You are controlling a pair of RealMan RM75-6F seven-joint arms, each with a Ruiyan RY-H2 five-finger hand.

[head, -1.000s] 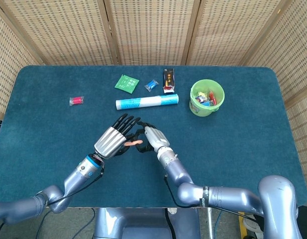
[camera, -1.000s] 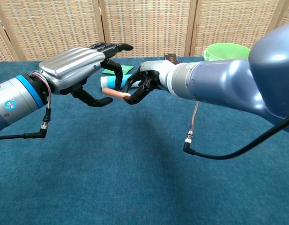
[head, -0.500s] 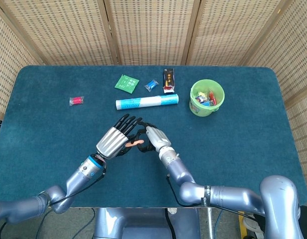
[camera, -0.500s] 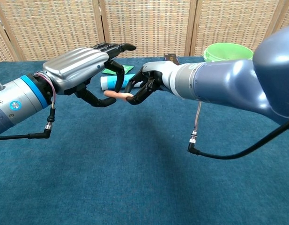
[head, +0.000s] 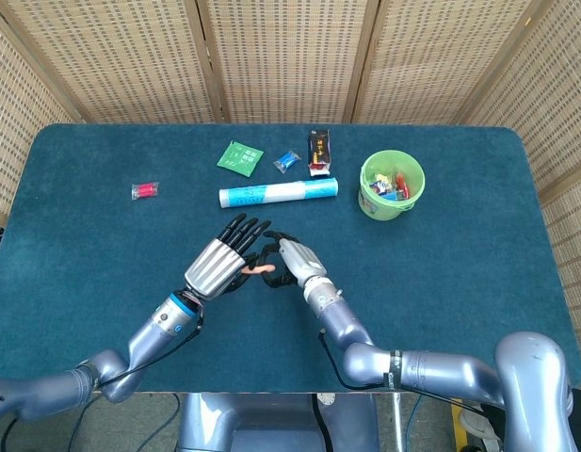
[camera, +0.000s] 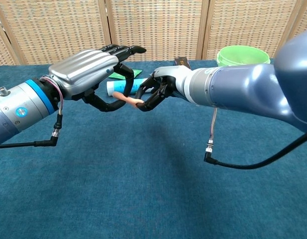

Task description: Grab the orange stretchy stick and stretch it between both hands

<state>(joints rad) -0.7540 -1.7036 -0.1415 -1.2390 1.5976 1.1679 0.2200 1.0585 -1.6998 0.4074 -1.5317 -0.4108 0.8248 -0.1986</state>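
Observation:
The orange stretchy stick [head: 260, 270] [camera: 131, 102] hangs level above the blue table, between my two hands. My right hand [head: 292, 262] [camera: 160, 87] pinches its right end in curled fingertips. My left hand [head: 217, 266] [camera: 88, 73] faces it from the left with most fingers stretched forward. Its thumb curls under the stick's left end and touches it, and one bent finger presses on it from above. I see a closed pinch there.
Behind the hands lies a blue-and-white tube [head: 279, 195] [camera: 113, 88]. A green bucket [head: 369, 201] [camera: 243, 54] of small items stands at the right. A green packet [head: 239, 156], a blue candy [head: 287, 161], a dark packet [head: 319, 152] and a red candy [head: 144, 190] lie farther back.
My left hand has moved right toward the stick, and its thumb has come up to the stick's left end. The right hand has shifted slightly right, still holding the stick.

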